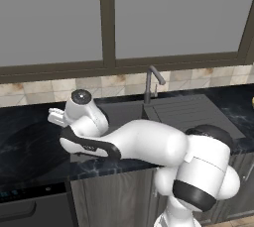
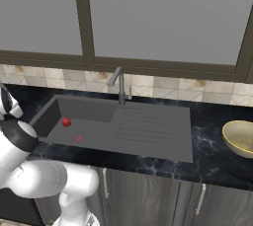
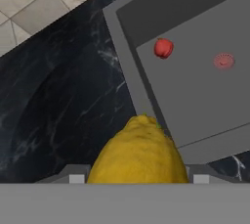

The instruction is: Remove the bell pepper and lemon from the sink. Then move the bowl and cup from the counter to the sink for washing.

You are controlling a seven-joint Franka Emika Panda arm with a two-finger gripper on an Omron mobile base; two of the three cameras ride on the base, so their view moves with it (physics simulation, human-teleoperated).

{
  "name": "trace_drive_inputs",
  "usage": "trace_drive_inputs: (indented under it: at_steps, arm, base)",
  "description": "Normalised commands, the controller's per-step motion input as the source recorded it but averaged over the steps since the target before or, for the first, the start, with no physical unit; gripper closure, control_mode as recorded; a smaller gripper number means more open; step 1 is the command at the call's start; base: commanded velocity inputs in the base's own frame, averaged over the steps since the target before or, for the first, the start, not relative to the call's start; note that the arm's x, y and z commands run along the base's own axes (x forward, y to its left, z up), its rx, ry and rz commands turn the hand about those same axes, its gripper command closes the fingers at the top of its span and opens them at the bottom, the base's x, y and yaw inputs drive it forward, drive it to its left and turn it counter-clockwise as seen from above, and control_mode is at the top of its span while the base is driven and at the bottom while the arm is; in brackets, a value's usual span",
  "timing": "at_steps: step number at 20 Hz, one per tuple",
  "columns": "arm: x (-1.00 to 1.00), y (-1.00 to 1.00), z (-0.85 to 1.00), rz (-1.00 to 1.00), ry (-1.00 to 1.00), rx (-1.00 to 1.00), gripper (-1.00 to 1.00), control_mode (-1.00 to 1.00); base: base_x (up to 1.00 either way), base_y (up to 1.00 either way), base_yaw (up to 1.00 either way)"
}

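Tabletop [image 2: 217,166] is running black and veined along the wall, grey cabinet fronts under it, beige tiles behind.

Sink [image 2: 148,136] is sitting set into the tabletop: deep basin on one side, ribbed drainboard on the other, thin curved faucet [image 2: 118,84] rising at the back edge between the two. In the hand view the basin's rim is cutting diagonally across, with the reddish drain spot [image 3: 223,61] on the basin floor.

My arm is reaching low and out to the left, over the tabletop left of the sink; in the left base view the hand end is hanging above the black surface there, clear of the basin.

Bowl [image 2: 239,138] is resting on the tabletop at the far right of the right base view, well apart from the sink's drainboard edge, partly cut off by the frame.

Lemon [image 3: 139,152] is sitting between my jaws, filling the bottom middle of the hand view. Jaws [image 3: 136,179] are pinching the lemon, spread wide around it, one tip showing on each side. Below the lemon I'm seeing black tabletop, just beside the sink's left rim, not the basin. Can't tell whether the lemon is touching the tabletop.

Pepper [image 2: 66,121] is lying on the basin floor, toward the back left part, near the drain spot but not touching it.
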Motion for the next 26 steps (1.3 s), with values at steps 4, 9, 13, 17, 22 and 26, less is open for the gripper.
trace_drive_inputs:
  at_steps: [4, 9, 13, 17, 22, 26]
  arm:
    - [-0.05, 0.41, 0.02, 0.00, 0.08, 0.01, 1.00, -1.00]
    - [-0.02, 0.29, -0.06, 0.00, 0.02, 0.00, 1.00, -1.00]
    - [-0.03, 0.14, -0.21, 0.00, 0.00, 0.00, 1.00, -1.00]
    - [-0.02, 0.08, -0.28, 0.00, 0.00, -0.01, 1.00, -1.00]
    - [0.00, 0.08, -0.35, 0.00, 0.08, 0.00, 1.00, -1.00]
    - [0.00, 0.07, -0.32, 0.00, 0.11, 0.00, 1.00, -1.00]
  base:
    - [0.00, 0.00, 0.00]
    - [0.00, 0.00, 0.00]
    - [0.00, 0.00, 0.00]
    - [0.00, 0.00, 0.00]
    - [0.00, 0.00, 0.00]
    - [0.00, 0.00, 0.00]
